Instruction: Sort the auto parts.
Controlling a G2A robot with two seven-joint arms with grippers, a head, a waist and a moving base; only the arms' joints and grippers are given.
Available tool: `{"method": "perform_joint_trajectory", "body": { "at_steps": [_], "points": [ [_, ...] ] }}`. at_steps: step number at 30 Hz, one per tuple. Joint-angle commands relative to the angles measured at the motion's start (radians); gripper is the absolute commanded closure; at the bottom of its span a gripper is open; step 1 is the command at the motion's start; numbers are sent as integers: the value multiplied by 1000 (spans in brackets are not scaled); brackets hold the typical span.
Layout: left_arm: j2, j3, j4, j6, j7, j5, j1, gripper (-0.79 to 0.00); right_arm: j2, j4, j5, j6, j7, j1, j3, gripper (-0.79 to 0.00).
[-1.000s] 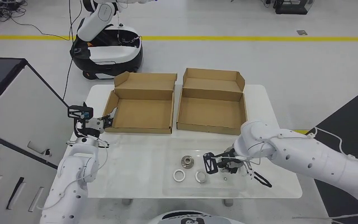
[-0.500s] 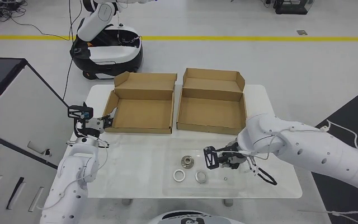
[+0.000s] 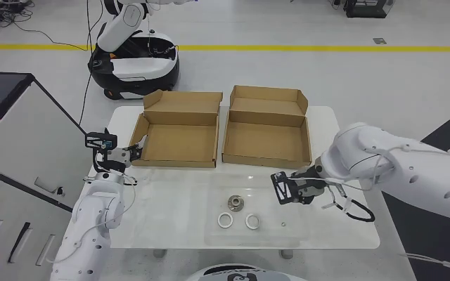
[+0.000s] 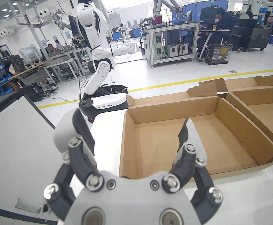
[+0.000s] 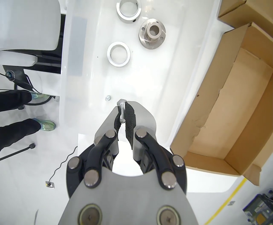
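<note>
Bolt: one, a threaded shank with its head past the fingertips, held above the bench just short of the right box.
Right claw: clamped on the bolt, with the pads meeting it out at their tips.
Left claw: fingers apart and holding nothing, at the outer wall of the left box.
Rings: two, plain metal collars lying flat on the bench, ring one and ring two, near each other but apart.
Flange hub: one, a bored disc with small holes, flat on the bench beside the rings.
Nut: one, small, loose on the bench near the held bolt's head.
Boxes: two, open cardboard trays side by side at the far side of the bench.
Parts tally: five in all, four on the bench and one in the right claw.
Risk, slip: we judge the grip slender. A smooth thread pinched so near the tips could swivel or slide out under a quick swing.
Risk, roll: a dropped bolt would likely roll on the slick bench, toward the edge or in among the rings.
Risk, box wall: a low carry could knock the bolt's head on the near wall of the right box and lever it free.
Risk, mis-sort: we cannot tell which box takes which kind, so a wrong drop is possible.
Risk, nut: it is tiny and easily nudged away by a passing finger.
</note>
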Motion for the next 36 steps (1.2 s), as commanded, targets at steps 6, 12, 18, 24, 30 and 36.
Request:
{"method": "perform_joint_trajectory", "body": {
  "at_steps": [6,12,18,24,30,36],
  "points": [
    [0,0,0,0,0,0,0,-785,5,0,-2,-13,-13,3,0,0],
    [0,0,0,0,0,0,0,-785,5,0,-2,-13,-13,3,0,0],
    [0,0,0,0,0,0,0,-785,9,44,33,-26,-126,-15,28,0],
    [0,0,0,0,0,0,0,-785,31,139,147,-144,-295,-37,80,0],
    [0,0,0,0,0,0,0,-785,39,137,257,-144,-424,-61,103,0],
    [0,0,0,0,0,0,0,-785,31,136,362,-144,-481,-74,122,0]
  ]
}}
